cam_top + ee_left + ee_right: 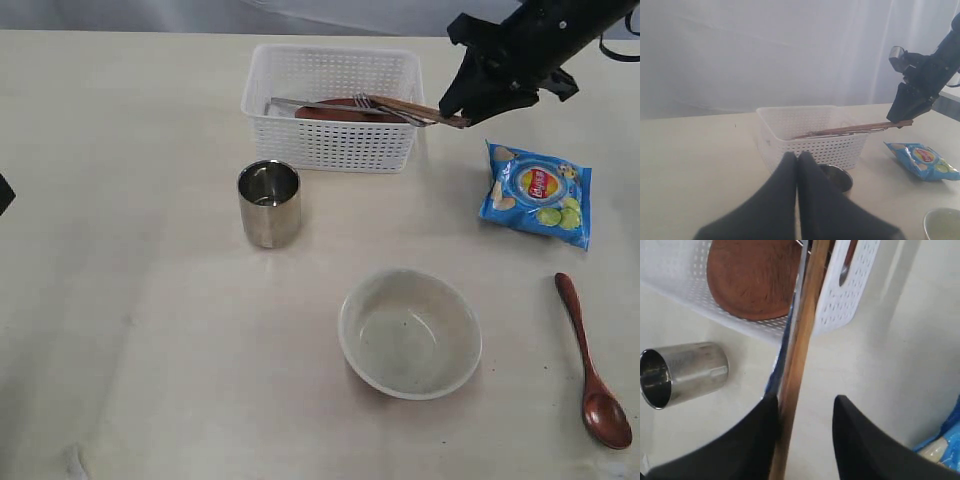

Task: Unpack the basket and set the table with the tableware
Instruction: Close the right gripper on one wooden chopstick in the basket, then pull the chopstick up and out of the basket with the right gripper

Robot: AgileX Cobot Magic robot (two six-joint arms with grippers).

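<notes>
In the exterior view the white basket [330,105] sits at upper centre of the cream counter [130,330]. A brown plate [335,112] and a steel fork [365,101] lie inside it. The chopsticks [415,108] lean over its right rim and stick out towards the right. There the right gripper [455,108] hangs with its tip at their outer end. The steel cup [269,203] stands upright just below the basket's left corner. The off-white bowl [410,333] sits at lower centre, and the reddish-brown spoon [592,365] lies at the lower right edge. A blue chips bag [537,192] lies at right, between the right gripper and the spoon.

The left wrist view has the left gripper [797,156] at lower centre. Its jaws are pressed flat together (nothing is pinched between them). Beyond it are the cup, partly hidden, and the basket, with the chopsticks slanting up from the basket to the right gripper.

The right wrist view shows the right gripper's jaws parted, one on each side of the chopsticks. The sticks lie against one finger [762,440], and bare counter shows between them and the other finger (so not clenched). The plate in the basket fills the upper left of the frame, and the cup is at the left edge.
</notes>
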